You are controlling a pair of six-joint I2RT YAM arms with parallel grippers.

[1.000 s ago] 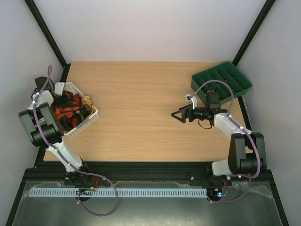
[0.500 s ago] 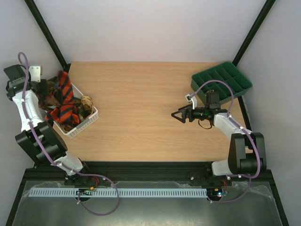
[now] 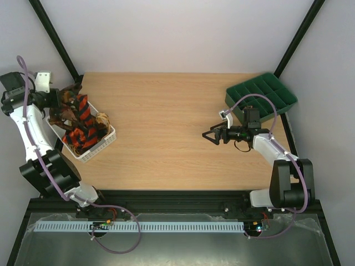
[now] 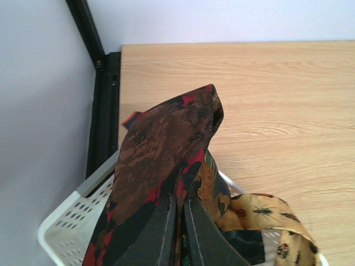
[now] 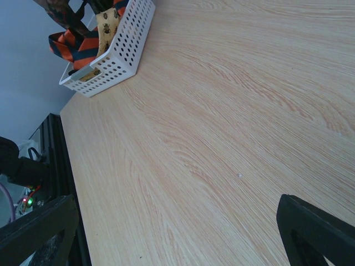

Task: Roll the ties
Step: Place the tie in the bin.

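Right pincer (image 3: 208,134) first, as the nearer of the two: we see its fingers spread wide apart with nothing between them, hovering above the bare wood of the table (image 3: 166,111), right of centre and pointing left. From its own camera, the two dark fingertips frame an open stretch of wood grain, and the white slotted basket (image 5: 119,55) shows well apart at the upper left.

Further over, at the table's left edge, we find that basket set at an angle. An orange-and-black striped tie (image 3: 77,132) lies heaped inside it. A tan-gold tie (image 4: 260,216) printed with small beetles is bunched at the basket's right end.

Above the basket's far end, the left pincer (image 4: 178,200) is pressed together on the dark brown tie (image 4: 161,144). Its cloth, flecked with red, folds up over the fingers in a peak and hangs down toward the basket. We cannot tell whether its lower part hangs free of the heap.

Farthest back, the green tray (image 3: 260,94) with its compartments sits at the table's far right corner.
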